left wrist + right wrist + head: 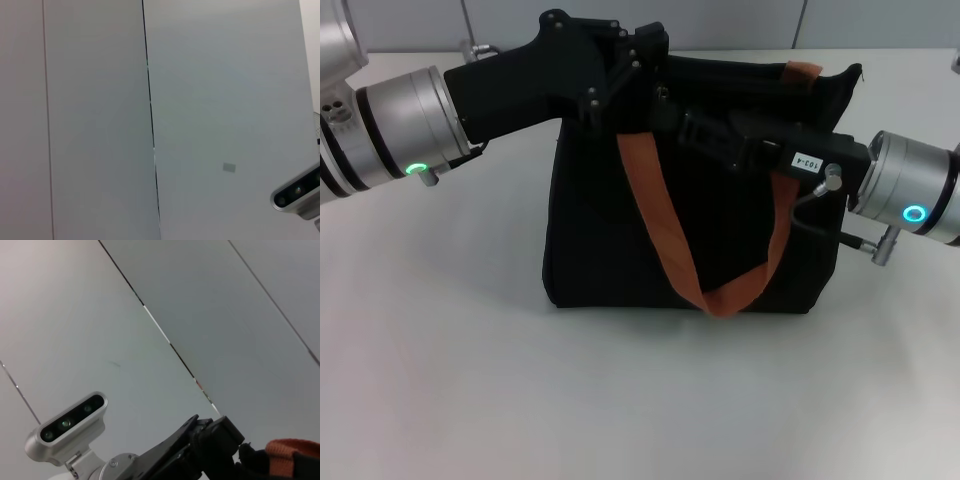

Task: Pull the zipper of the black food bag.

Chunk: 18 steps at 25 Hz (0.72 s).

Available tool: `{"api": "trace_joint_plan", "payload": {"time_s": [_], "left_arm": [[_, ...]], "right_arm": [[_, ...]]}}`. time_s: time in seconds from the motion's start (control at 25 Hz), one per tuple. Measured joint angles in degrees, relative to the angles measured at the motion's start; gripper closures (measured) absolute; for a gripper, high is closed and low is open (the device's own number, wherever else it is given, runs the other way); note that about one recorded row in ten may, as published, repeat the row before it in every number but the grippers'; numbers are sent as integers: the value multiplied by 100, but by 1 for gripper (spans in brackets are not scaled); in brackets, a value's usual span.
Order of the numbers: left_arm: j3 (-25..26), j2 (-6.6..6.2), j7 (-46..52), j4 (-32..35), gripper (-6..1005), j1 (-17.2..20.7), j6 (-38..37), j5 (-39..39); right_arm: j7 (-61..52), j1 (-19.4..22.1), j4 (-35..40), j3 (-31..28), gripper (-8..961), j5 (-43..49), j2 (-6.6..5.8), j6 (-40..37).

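Note:
The black food bag [620,240] stands upright mid-table, one orange-brown strap [665,230] hanging down its front and another [803,69] at its far right rim. My left gripper [638,52] reaches in from the left and sits at the bag's top rim near its left end. My right gripper [676,118] reaches in from the right, low over the bag's top near the middle. The two grippers are close together. The zipper pull is hidden among the black gripper bodies and fabric. In the right wrist view the left gripper's body [200,450] and a strap [292,450] show.
The white table [620,400] runs all round the bag. Grey wall panels [200,100] stand behind. The right arm's wrist camera [297,192] shows in the left wrist view, and the left arm's wrist camera [67,424] shows in the right wrist view.

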<state>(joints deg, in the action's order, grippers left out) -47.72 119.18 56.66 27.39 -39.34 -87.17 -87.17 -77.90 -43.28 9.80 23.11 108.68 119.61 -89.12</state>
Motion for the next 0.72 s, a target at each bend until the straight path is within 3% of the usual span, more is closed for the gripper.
{"api": "trace_joint_plan", "payload": {"time_s": [0.72], "left_arm": [[0,0,-24,-59,951,-29,2,3]], "right_arm": [[200,-50,-67,-49,796,-31,6,199]]}}
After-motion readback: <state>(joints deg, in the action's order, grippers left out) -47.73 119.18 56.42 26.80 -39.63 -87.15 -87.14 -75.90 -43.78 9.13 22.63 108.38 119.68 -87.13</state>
